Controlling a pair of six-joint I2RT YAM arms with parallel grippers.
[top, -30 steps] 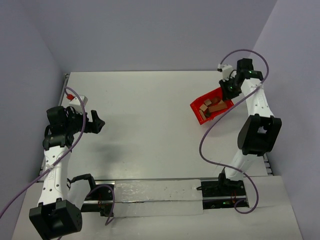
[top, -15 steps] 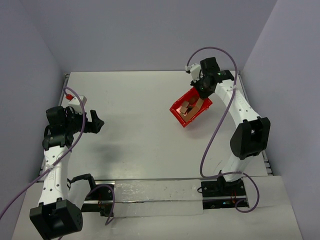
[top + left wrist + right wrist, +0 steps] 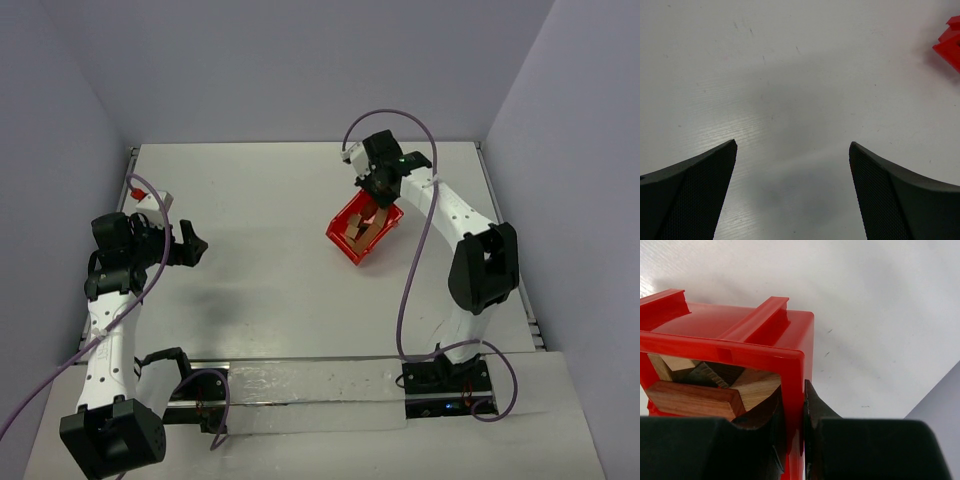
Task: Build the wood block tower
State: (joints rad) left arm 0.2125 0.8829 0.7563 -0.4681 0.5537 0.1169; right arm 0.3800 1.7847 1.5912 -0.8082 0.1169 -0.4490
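My right gripper (image 3: 378, 196) is shut on the rim of a red plastic bin (image 3: 350, 232), one finger inside and one outside the wall (image 3: 793, 405). The bin hangs tilted over the table's middle-right. Several wood blocks (image 3: 362, 225) lie loose inside it; in the right wrist view tan and brown pieces (image 3: 695, 397) show through the bin's mouth. No tower shows in any view. My left gripper (image 3: 197, 245) is open and empty at the table's left; its view shows both fingertips (image 3: 700, 185) wide apart above bare table.
The bin's corner (image 3: 949, 42) shows at the far right of the left wrist view. The white table (image 3: 270, 200) has a back wall close behind and a metal rail (image 3: 300, 385) along its near edge.
My right gripper has carried the red bin with the blocks leftward from the table's right edge toward the middle. The left arm has not moved.
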